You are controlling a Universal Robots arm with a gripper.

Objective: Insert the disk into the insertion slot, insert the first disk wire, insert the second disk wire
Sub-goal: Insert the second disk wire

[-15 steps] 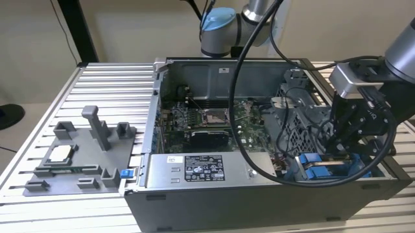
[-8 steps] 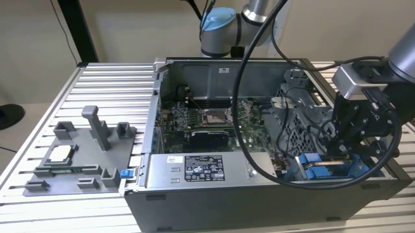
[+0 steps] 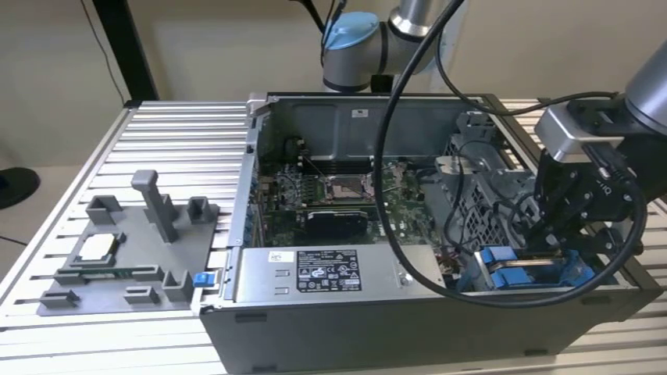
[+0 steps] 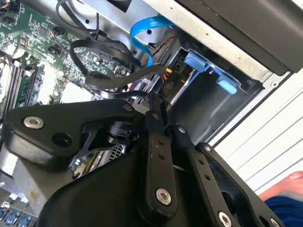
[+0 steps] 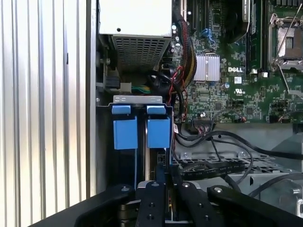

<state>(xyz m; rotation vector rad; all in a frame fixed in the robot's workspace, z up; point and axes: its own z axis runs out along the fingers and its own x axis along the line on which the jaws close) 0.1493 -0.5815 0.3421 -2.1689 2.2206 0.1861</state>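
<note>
Black gripper (image 4: 158, 106) pinches a black wire (image 4: 102, 78) beside the insertion slot (image 4: 208, 101)

The case (image 3: 417, 312) stands on the table (image 3: 167, 133); the tray (image 3: 115, 258) lies beside the case, on the exterior view's left.

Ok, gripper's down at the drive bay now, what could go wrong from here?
1. Loose black cables loop right beside the gripper; they could snag on it.
2. The gripper sits close to the blue tabs of the insertion slot; a sideways slip might knock them.
3. The arm's own black cable hangs across the open case and may catch.
</note>
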